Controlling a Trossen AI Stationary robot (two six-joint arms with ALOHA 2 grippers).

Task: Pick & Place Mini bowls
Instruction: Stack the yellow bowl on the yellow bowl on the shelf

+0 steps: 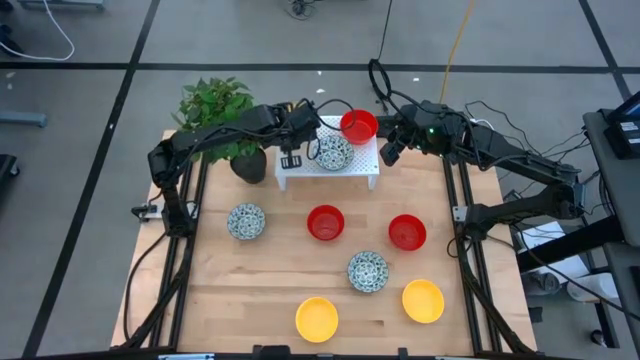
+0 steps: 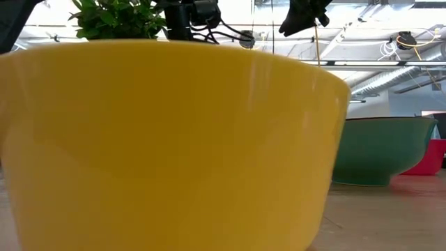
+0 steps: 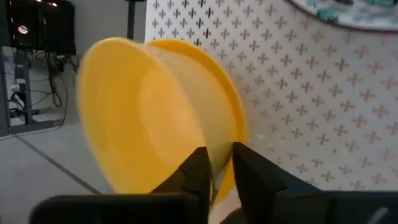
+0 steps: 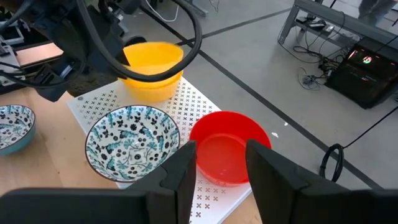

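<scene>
While your left gripper [image 3: 221,171] sits over the white perforated rack [image 1: 362,166], its fingers straddle the wall of a yellow bowl [image 3: 155,112] with a narrow gap; whether they pinch that wall or have just let go you cannot tell, though the bowl appears to rest in another yellow one on the rack, which suggests a placement in hand. Beyond those jaws the rack's surface runs on to a speckled bowl [image 4: 132,143], and beside that sits a red bowl [image 4: 227,146]. Your right gripper [image 4: 221,165] hovers well above and to the right of the red bowl with its fingers spread and nothing between them, probably standing off after setting it down or waiting to fetch another. The rack seems to be the collecting place, so bowls there are packed close, nearly touching. Well away from both jaws, on the pale wooden table [image 1: 270,285], lie two red bowls [image 1: 325,222], two speckled ones [image 1: 246,221] and two yellow ones [image 1: 317,318], spread apart with room for a grasp on each. A potted plant [image 1: 220,110] stands beside the left arm, and the grey floor around the table carries loose cables and equipment.
</scene>
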